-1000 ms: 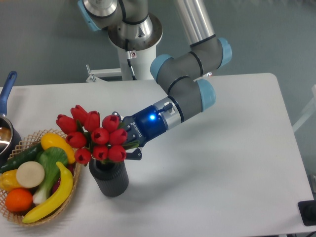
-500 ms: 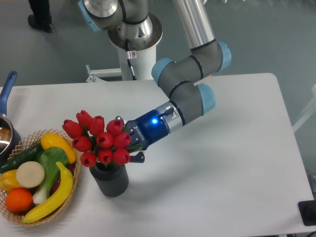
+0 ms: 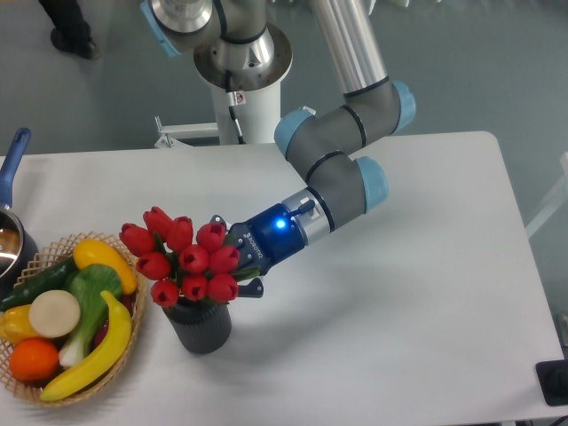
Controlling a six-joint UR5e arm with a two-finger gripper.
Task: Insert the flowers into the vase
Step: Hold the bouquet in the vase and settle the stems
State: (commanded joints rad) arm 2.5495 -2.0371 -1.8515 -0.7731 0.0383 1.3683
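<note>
Wicker is showing at the front left, where a basket (image 3: pixel 18 377) is holding toy fruit and vegetables (image 3: pixel 75 311). Just beside it the vase (image 3: pixel 201 327) is standing upright on the white table (image 3: pixel 399 302). The flowers (image 3: pixel 185 257) are sitting in its mouth, red buds spreading wider than the rim. The gripper (image 3: pixel 238 259) is reaching in from the right among the buds; whether its jaws are pinching the stems I cannot tell. Farther left, a blue-handled pot (image 3: pixel 11 204) is peeking in at the edge.
</note>
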